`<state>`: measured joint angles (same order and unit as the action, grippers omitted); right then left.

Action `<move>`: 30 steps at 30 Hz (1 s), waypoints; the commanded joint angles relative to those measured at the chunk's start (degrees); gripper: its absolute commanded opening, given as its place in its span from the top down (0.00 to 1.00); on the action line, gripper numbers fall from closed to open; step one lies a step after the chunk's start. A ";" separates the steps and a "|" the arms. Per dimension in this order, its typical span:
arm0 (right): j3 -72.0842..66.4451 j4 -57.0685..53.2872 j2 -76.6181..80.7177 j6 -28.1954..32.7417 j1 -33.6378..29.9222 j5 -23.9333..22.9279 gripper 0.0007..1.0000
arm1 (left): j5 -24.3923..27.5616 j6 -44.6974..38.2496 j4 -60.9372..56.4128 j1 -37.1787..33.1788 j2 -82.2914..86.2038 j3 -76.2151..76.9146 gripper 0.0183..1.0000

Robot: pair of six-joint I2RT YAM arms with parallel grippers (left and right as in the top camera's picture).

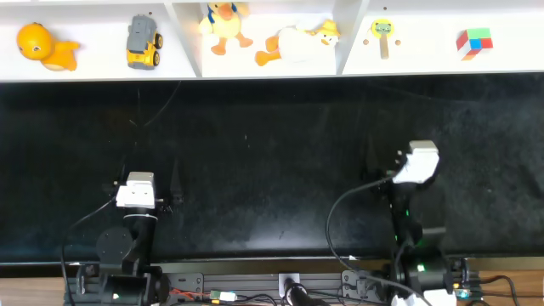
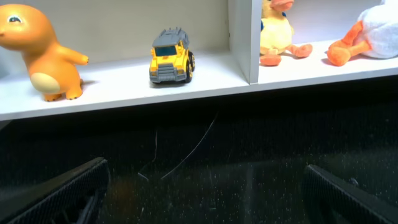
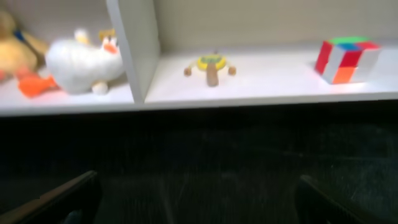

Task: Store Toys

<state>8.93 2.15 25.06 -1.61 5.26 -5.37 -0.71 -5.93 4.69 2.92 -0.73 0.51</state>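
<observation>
The black table (image 1: 272, 161) lies below the white shelf (image 1: 93, 66); the left claw (image 2: 205, 186) and right claw (image 3: 196, 193) hang low over the table, both spread, holding nothing; every toy sits on the shelf: orange dinosaur (image 2: 43, 53), white duck (image 3: 81, 62), yellow duck (image 2: 277, 31), truck (image 2: 171, 56), cube (image 3: 345, 59), wooden toy (image 3: 211, 67); storing looks finished, so the sound move is keeping well apart from the shelf edge.

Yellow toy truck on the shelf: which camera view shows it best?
The left wrist view: the yellow toy truck stands front-on and close on the shelf, beside the orange figure. The top view gives it small, seen from above.
</observation>
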 commanded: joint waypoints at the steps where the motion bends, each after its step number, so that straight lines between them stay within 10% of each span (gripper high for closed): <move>1: -4.87 2.45 -7.04 -1.86 -0.50 -0.66 0.01 | -0.28 0.22 0.15 0.00 0.57 -0.07 0.00; 30: -8.66 -6.19 -24.87 -1.64 -0.04 -0.42 0.00 | -0.28 0.22 0.15 0.00 0.57 -0.07 0.00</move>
<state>1.02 -4.19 0.69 -2.98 5.32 -5.54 -0.71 -5.93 4.69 2.92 -0.75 0.51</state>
